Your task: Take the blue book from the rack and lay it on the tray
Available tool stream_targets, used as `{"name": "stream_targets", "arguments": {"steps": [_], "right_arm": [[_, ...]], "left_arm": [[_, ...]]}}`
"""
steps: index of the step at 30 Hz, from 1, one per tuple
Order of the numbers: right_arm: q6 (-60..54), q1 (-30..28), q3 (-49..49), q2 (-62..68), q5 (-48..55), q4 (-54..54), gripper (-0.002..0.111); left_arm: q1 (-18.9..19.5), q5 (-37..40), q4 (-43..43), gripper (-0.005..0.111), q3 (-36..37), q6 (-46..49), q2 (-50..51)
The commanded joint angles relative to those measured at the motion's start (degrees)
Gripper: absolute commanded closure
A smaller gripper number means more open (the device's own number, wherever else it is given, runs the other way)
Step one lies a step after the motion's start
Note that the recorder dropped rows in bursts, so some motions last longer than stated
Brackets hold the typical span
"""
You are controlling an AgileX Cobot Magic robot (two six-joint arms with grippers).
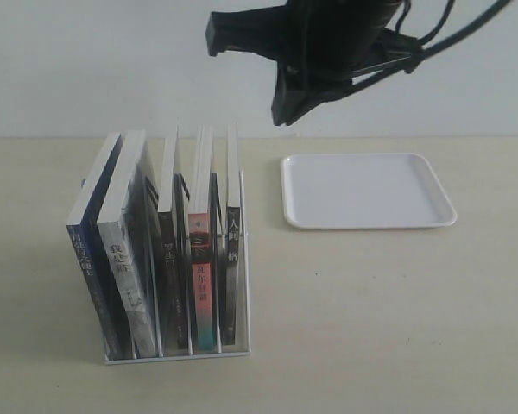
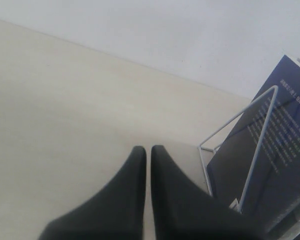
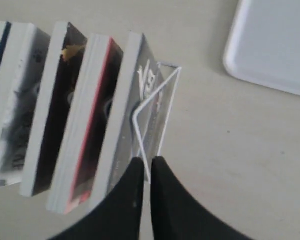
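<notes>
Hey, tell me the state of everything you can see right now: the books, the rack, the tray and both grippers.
blue book: standing in the rack's end slot, leaning
rack: upright, holding five books
tray: flat on the table, nothing on it
left gripper: shut, holding nothing
right gripper: shut, above the rack

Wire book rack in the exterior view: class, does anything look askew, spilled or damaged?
Only a lean: the dark navy-blue paperback and the white-spined book beside it tilt outward at the left end of the white wire rack, while the other three books stand nearly upright. Nothing looks spilled or damaged.
</notes>
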Motion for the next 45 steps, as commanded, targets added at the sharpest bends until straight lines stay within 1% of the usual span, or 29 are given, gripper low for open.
{"name": "stream_targets", "arguments": {"steps": [1, 2, 4, 7, 13, 23, 36, 37, 38, 40, 45], "right_arm": [[0.15, 0.17, -3.72, 4.51, 2.80, 5.72, 0.077], [0.15, 0.17, -3.71, 5.10, 2.91, 5.99, 0.073], [0.15, 0.17, -3.71, 6.99, 3.82, 6.34, 0.074], [0.28, 0.50, -3.71, 7.43, 2.80, 6.43, 0.082], [1.24, 2.34, -3.71, 7.79, 2.18, 6.28, 0.082], [3.56, 2.35, -3.61, 10.08, 3.68, 3.82, 0.082], [4.59, 2.35, -3.61, 14.44, 3.82, 5.00, 0.083], [4.59, 2.35, -3.61, 14.55, 3.82, 5.00, 0.085], [4.88, 2.35, -3.61, 14.55, 3.82, 5.13, 0.091], [4.71, 2.35, -3.61, 14.43, 3.82, 5.02, 0.109], [4.56, 2.35, -3.61, 12.76, 3.82, 4.87, 0.108]], "left_arm": [[0.06, -0.66, 0.03, 0.103, -0.06, 0.04, -0.18], [0.06, -0.66, 0.03, 0.103, -0.06, 0.04, -0.18], [0.06, -0.66, 0.03, 0.103, -0.06, 0.04, -0.18], [0.06, -0.66, 0.03, 0.103, -0.06, 0.04, -0.18], [0.06, -0.66, 0.03, 0.103, -0.06, 0.04, -0.18], [0.06, -0.66, 0.03, 0.103, -0.06, 0.04, -0.18], [0.06, -0.66, 0.03, 0.103, -0.06, 0.04, -0.18], [0.06, -0.66, 0.03, 0.103, -0.06, 0.04, -0.18], [0.06, -0.66, 0.03, 0.103, -0.06, 0.04, -0.18], [0.06, -0.66, 0.03, 0.103, -0.06, 0.04, -0.18], [0.06, -0.66, 0.03, 0.103, -0.06, 0.04, -0.18]]}}
